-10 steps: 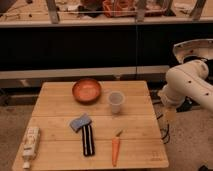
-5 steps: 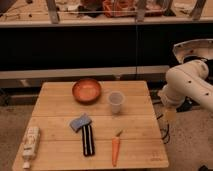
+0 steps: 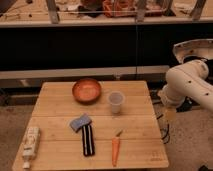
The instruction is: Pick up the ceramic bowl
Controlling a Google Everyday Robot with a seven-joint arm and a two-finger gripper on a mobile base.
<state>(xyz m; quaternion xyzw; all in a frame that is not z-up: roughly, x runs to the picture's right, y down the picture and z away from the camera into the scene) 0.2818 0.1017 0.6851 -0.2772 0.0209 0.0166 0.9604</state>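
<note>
Nothing has shifted since the earlier frames: arm and objects sit as they did.

Nearest, at the table's (image 3: 55,107) front-left corner, a white tube (image 3: 30,144) lies lengthwise. It carries some print, but none of it can be read. Toward the front middle, a carrot (image 3: 115,150) lies with its stem end pointing away. Just to its left is a black bar (image 3: 88,140) with a pale stripe along it. A blue sponge (image 3: 80,122) touches the bar's far end.

Further back, right of centre, a whitish cup (image 3: 116,101) stands upright, and nothing can be seen in it. The bowl (image 3: 87,90) sits upright just beside the cup, to its left and slightly farther back, near the table's far edge. It is glossy orange-brown with a darker rim, and it holds nothing.

Off the table's right edge, level with the cup, the gripper (image 3: 170,114) hangs pointing down from the white arm (image 3: 187,85). Its fingers are spread apart around nothing, and it is well apart from the bowl.

Behind the table runs a dark counter front (image 3: 100,45). Orange items (image 3: 120,7) on its top are too blurred to tell.
</note>
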